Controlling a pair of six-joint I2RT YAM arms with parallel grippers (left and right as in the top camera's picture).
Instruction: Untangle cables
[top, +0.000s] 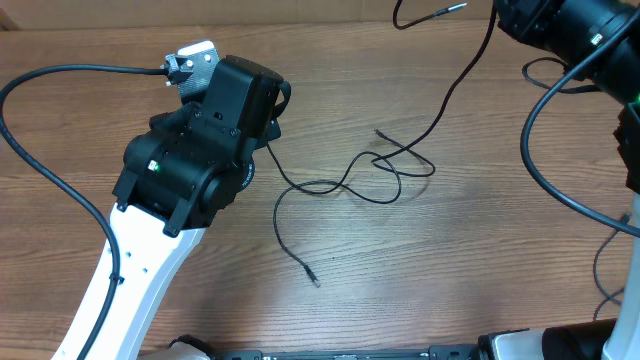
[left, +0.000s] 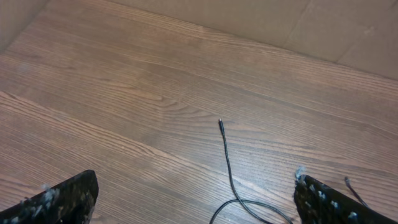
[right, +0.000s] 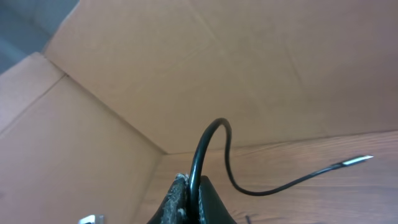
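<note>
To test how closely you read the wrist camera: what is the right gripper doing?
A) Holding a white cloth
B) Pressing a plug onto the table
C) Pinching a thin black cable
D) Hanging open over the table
C: in the right wrist view the right gripper is closed on a thin black cable that arcs up out of its fingers.

Thin black cables (top: 388, 160) lie slack on the wood table, crossing in a loose knot of loops mid-table, right of centre. One strand climbs from the knot toward the top right, where it's pinched in the closed right gripper (right: 189, 186). It arcs out past the pinch to a silver-tipped plug (right: 359, 160), which is off the surface. A second metal tip (top: 315, 283) lies flat near the front edge. A dark end (left: 220, 122) lies straight, just above the knot.
</note>
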